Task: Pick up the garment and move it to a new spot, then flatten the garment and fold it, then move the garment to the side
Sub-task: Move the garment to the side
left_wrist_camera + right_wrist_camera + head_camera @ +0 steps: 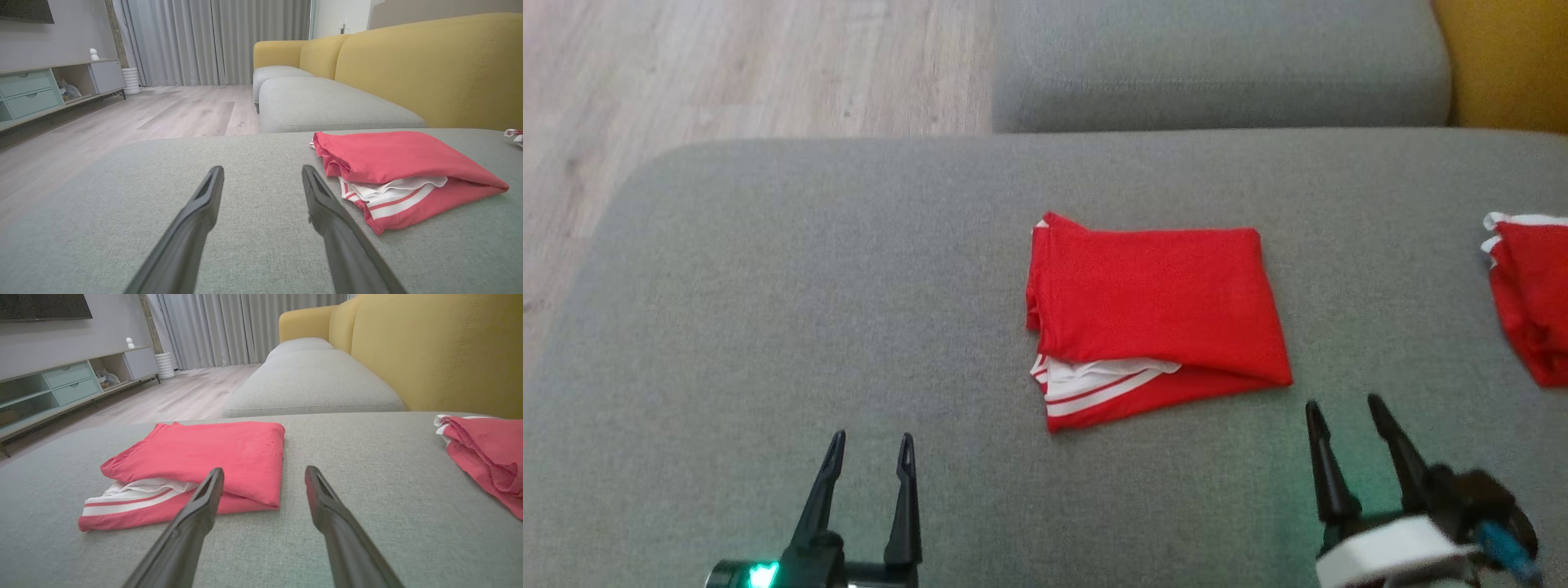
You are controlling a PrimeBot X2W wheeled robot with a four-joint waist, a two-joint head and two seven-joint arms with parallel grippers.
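Both your tools are idle: left gripper (872,441) and right gripper (1343,404) stand with jaws spread, holding nothing, over the grey cushion (768,327); the red garment (1156,306) lies folded just ahead of the right one; folding looks complete; moving it aside appears outstanding; a second red garment (1531,294) lies far right.

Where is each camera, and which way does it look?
Head: up high, looking down at the red garment on the gray cushion; left end effector and right end effector show, open.
Left wrist: low, facing the curtains; own fingers show.
Right wrist: low, facing the curtains; own fingers show.
All three share the red garment.
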